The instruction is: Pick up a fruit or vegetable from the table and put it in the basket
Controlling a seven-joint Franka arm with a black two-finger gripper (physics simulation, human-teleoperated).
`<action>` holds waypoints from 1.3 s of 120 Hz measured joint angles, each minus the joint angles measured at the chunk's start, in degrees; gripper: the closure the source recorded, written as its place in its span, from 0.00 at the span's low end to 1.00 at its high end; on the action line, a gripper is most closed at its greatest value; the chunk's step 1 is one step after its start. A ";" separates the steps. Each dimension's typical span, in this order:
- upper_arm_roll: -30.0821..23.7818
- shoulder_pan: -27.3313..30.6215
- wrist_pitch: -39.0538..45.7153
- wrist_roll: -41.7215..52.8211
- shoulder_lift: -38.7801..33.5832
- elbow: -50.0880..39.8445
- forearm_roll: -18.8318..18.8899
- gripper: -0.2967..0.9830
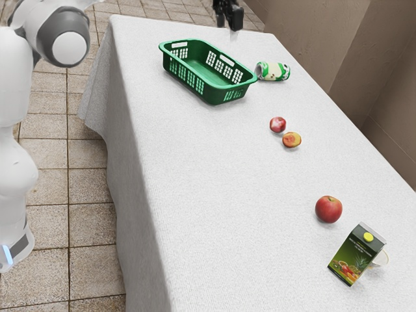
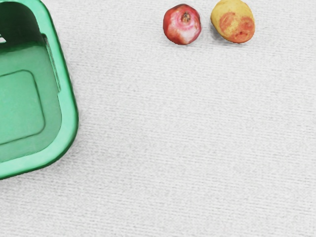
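Carton (image 1: pixel 356 257) is sitting nearest on the white table (image 1: pixel 221 214), a pale cup (image 1: pixel 383 258) partly hiding behind it, with a large red apple (image 1: pixel 328 209) resting just beyond. Farther along, a yellow-orange fruit (image 1: pixel 292 140) and a small red fruit (image 1: pixel 277 124) are lying close together — outside the green basket (image 1: pixel 214 91), which is standing near a can (image 1: pixel 273 71). Farthest, the gripper (image 1: pixel 229 24) is hovering — whether gaping or closed, I cannot tell.

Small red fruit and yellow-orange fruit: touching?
Apart. The wrist view shows a strip of white tablecloth between the small red fruit and the yellow-orange fruit.
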 joint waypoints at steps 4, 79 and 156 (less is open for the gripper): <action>-0.14 -3.65 1.21 0.14 2.07 0.01 0.68 0.25; -11.05 -22.95 18.62 1.78 13.43 -0.44 4.13 0.25; -10.83 -23.55 40.43 -4.31 26.98 -3.99 5.63 0.25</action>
